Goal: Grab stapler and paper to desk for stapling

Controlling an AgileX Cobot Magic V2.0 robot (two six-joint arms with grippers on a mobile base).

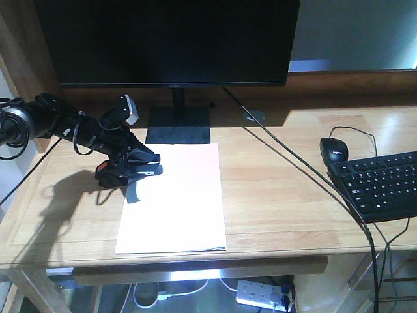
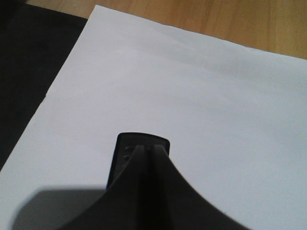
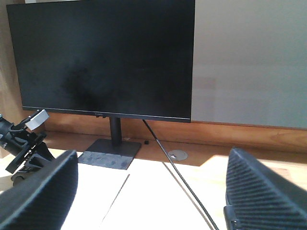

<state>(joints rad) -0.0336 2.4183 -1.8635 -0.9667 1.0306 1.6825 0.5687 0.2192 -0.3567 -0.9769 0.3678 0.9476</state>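
Note:
The white paper (image 1: 176,202) lies flat on the light-wood desk (image 1: 280,195), in front of the monitor stand. A black stapler (image 1: 107,175) with an orange-red patch sits at the paper's left edge, under my left gripper (image 1: 151,164). In the left wrist view the left gripper (image 2: 147,149) is shut, its fingers pressed together above the stapler's black end (image 2: 125,151), over the paper (image 2: 192,96). My right gripper (image 3: 151,201) is open and holds nothing, held level in front of the desk, facing the monitor. It does not appear in the front view.
A black monitor (image 1: 169,39) on a flat stand base (image 1: 179,124) stands behind the paper. To the right are a black mouse (image 1: 333,150) and keyboard (image 1: 381,186). A black cable (image 1: 293,163) runs diagonally across the desk. A power strip (image 1: 260,293) lies underneath.

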